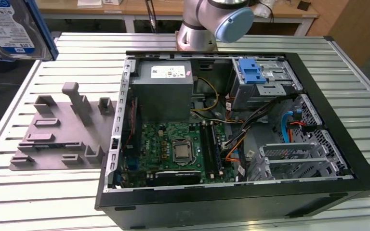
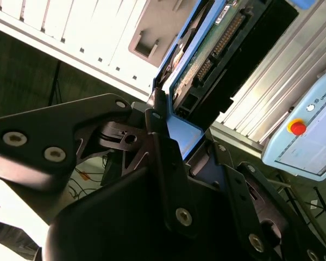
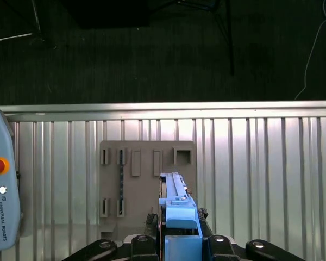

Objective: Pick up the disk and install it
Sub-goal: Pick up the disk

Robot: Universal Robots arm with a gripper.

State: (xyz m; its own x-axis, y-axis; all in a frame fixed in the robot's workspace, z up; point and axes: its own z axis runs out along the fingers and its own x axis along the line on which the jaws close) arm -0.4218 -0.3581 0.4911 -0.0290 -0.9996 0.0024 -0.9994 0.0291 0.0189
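Note:
The disk [image 1: 8, 26], silver with a white-and-blue label and a blue caddy frame, hangs in the air at the exterior view's upper left, well above the table. In the first wrist view the disk [image 3: 176, 204] is seen edge-on, and my gripper [image 3: 180, 242] is shut on its blue caddy, above the grey fixture. In the second wrist view the disk [image 2: 206, 49] shows its green circuit board, with the gripper [image 2: 176, 128] clamped on its near end.
An open computer case [image 1: 339, 120] lies on the slatted metal table [image 1: 31, 192], with a blue latch [image 1: 254, 71] on its drive bay. A grey fixture plate [image 1: 63, 130] with upright slots sits at the exterior view's left. A teach pendant [image 3: 0, 179] lies on the table. The arm's base [image 1: 204, 24] stands behind the case.

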